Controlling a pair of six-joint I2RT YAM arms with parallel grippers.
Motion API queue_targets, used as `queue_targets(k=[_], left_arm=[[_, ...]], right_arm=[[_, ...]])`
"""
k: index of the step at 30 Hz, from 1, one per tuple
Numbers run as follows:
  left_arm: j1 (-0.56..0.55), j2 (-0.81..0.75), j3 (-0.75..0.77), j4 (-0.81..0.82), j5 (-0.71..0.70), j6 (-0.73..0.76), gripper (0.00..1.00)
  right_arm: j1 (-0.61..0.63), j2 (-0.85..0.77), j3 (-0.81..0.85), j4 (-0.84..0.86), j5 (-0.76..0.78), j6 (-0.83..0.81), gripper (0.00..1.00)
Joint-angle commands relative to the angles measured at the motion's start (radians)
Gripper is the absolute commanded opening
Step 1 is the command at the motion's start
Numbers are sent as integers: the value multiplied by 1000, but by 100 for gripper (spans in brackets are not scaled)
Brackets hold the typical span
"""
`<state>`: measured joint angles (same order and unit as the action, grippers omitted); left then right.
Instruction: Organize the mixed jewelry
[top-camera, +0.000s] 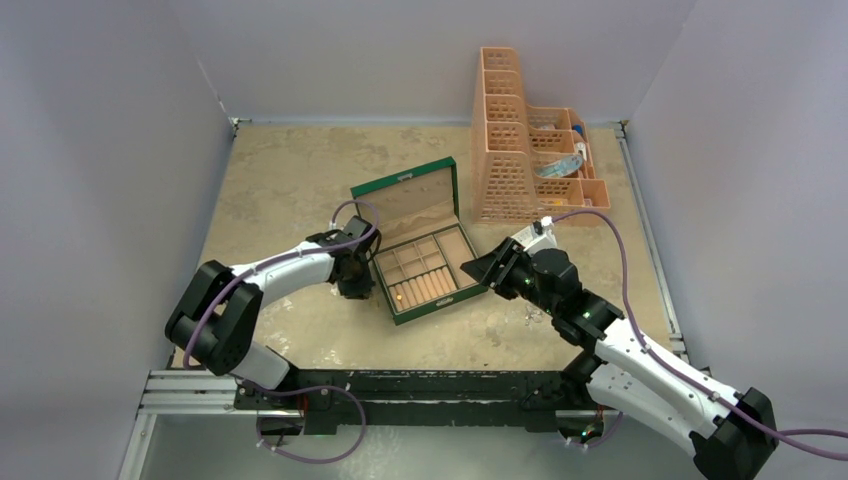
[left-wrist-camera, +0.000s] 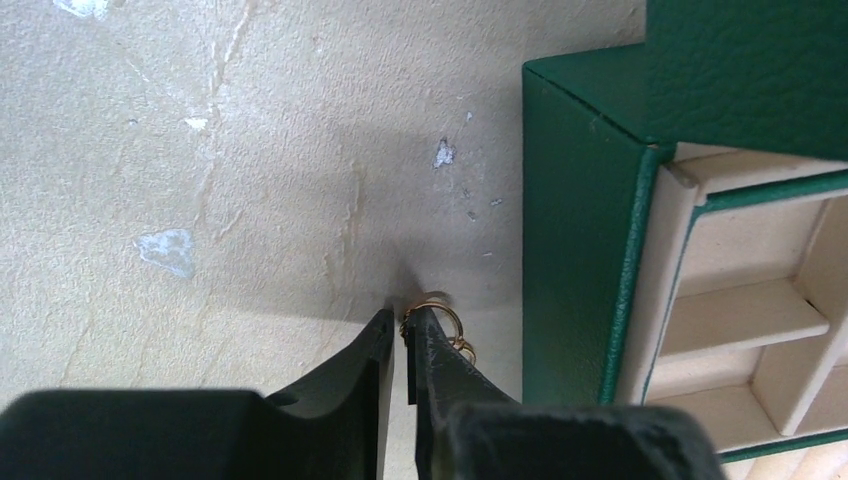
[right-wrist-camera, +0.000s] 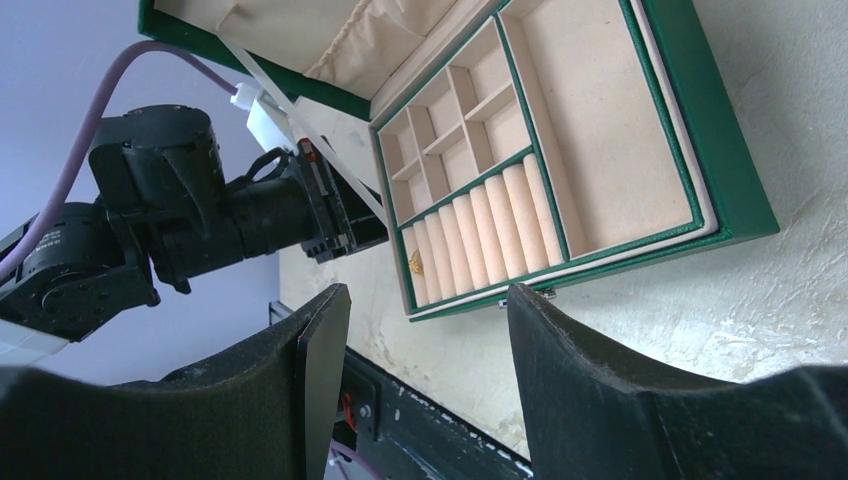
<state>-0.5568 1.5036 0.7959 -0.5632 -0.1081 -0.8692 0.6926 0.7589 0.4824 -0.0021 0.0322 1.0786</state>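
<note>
The green jewelry box (top-camera: 405, 185) lies open mid-table, with beige compartments and a row of ring rolls. One small gold piece (right-wrist-camera: 417, 263) sits at the end of the rolls. My left gripper (top-camera: 355, 286) is down on the table just left of the box (left-wrist-camera: 580, 230). Its jaws are nearly together, pinching the edge of a gold ring (left-wrist-camera: 438, 305) at the tips (left-wrist-camera: 401, 322). A second, smaller gold ring (left-wrist-camera: 463, 349) lies partly hidden behind the right finger. My right gripper (right-wrist-camera: 425, 310) stands open and empty, just right of the box's front corner (top-camera: 490, 268).
An orange plastic rack (top-camera: 520, 150) with several items in its bins stands at the back right. The black rail (top-camera: 400, 385) carrying the arm bases runs along the near edge. The box lid leans up towards the back left.
</note>
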Motion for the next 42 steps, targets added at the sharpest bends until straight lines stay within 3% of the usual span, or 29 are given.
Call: queue_targets(k=[1,3,15,22,27,36,42], left_arm=[[3,13,13,-33,-23,31,6],[3,-2,4,-28,-15,34,0],[3,-228,-39,-42,7,9,0],[1,-403,-38,63,252,109,0],[-6,-468,-19,164,342,177,0],[-6,-475,-23,250,305,247,0],[-5,-470,-18,277,263,244,0]], right_arm=[[-4,-10,18,32,3,9,62],[-4,-10,17,32,3,9,62],[-3,98,36,133,-51,-63,62],[105,276,137,218,-80,-49,61],[180,423,254,274,-97,-29,60],[208,546,365,288,-67,-42,58],[219,641,418,271,-87,-45,50]])
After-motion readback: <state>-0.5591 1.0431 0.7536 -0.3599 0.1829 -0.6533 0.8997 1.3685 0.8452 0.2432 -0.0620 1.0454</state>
